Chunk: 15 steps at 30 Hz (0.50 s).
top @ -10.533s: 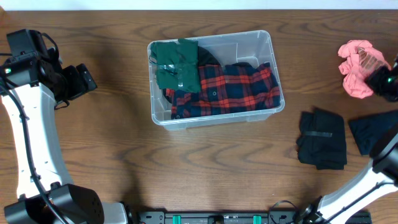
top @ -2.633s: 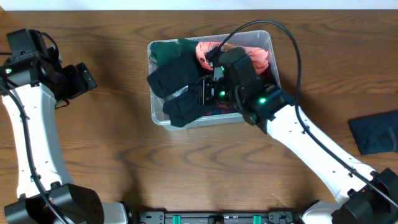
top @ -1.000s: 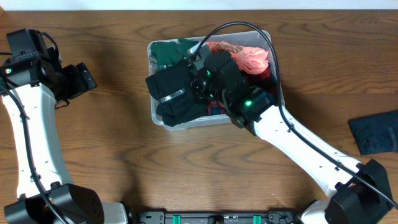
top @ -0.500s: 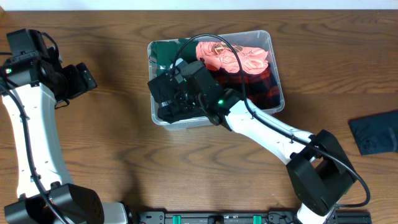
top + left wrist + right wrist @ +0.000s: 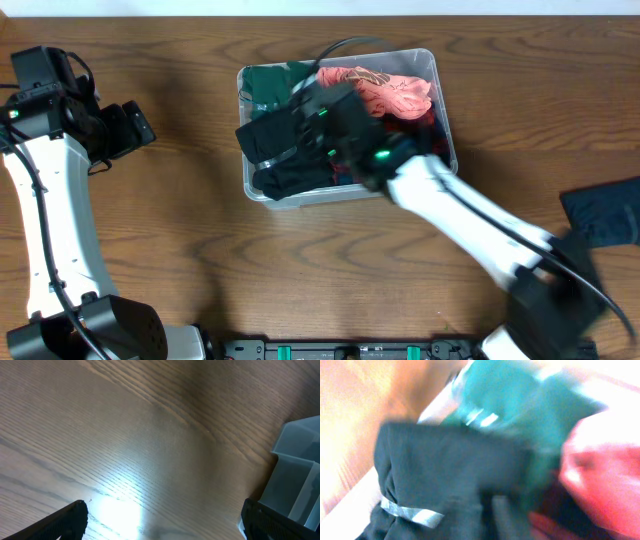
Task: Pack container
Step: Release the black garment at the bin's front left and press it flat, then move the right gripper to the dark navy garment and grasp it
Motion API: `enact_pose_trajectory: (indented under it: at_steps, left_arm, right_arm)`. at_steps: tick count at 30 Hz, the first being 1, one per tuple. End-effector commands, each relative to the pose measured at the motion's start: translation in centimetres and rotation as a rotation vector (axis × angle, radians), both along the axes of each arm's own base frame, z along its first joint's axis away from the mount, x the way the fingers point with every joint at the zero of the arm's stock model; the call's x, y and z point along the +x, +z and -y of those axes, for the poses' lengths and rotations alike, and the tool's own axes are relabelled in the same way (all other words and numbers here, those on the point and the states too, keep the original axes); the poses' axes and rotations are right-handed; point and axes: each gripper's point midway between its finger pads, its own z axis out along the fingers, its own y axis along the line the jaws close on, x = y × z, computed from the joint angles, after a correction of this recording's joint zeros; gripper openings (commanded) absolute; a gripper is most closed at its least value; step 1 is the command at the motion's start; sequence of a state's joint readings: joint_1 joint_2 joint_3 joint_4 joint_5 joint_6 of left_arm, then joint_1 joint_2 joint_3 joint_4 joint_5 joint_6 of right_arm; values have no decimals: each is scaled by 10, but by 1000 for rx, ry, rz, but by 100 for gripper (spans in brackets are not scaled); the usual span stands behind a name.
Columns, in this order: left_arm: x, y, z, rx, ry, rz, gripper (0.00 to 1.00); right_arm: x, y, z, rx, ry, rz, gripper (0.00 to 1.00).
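can't call the right gripper (image 5: 322,112) wide or clamped through the blur, just above a black folded garment (image 5: 285,150) draped over the left end of the container (image 5: 432,58). packed in there too: green cloth (image 5: 270,85), pink cloth (image 5: 385,90) and red plaid (image 5: 430,135), all sitting near the middle of the counter's (image 5: 180,270) far edge. over by the left edge, seeing the left gripper (image 5: 165,525) spread wide above bare wood, and spotting one dark garment (image 5: 600,215) alone at the right edge.

The desk (image 5: 150,260) is brown wood with an open grain, faintly glossy where light pools on it. The container (image 5: 415,53) is clear, smooth plastic. Inside it lie matt fabrics: a black cloth (image 5: 280,140) with a shinier grey strip (image 5: 412,516), a green cloth (image 5: 265,85) at 11 o'clock, and a crumpled pink cloth (image 5: 390,92) at 1 o'clock.
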State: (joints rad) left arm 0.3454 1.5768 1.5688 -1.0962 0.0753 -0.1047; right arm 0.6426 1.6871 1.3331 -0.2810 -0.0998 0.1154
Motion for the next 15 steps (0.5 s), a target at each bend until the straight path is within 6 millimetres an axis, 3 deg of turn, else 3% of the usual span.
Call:
enact_pose_trajectory:
  at_steps: [1, 2, 3, 6, 9, 11, 15]
  left_arm:
    - [-2, -5, -1, -5, 6, -15, 98]
    - [-2, -5, -1, -5, 5, -15, 98]
    - [-2, -5, -1, -5, 5, -15, 98]
    - [-2, -5, -1, -5, 5, -16, 98]
    - [-2, -5, -1, -5, 5, -15, 98]
    - [-2, -5, -1, -5, 5, -15, 98]
    - [0, -4, -1, -3, 5, -9, 98]
  right_arm:
    - [7, 83, 64, 98, -146, 110, 62]
    - [7, 91, 83, 106, -190, 107, 86]
    - [7, 97, 101, 110, -228, 103, 99]
    - [3, 105, 157, 91, -347, 75, 99]
    - [-9, 99, 214, 51, -476, 10, 99]
    - [-20, 90, 250, 33, -575, -58, 99]
    - [-50, 58, 332, 81, -942, -273, 99]
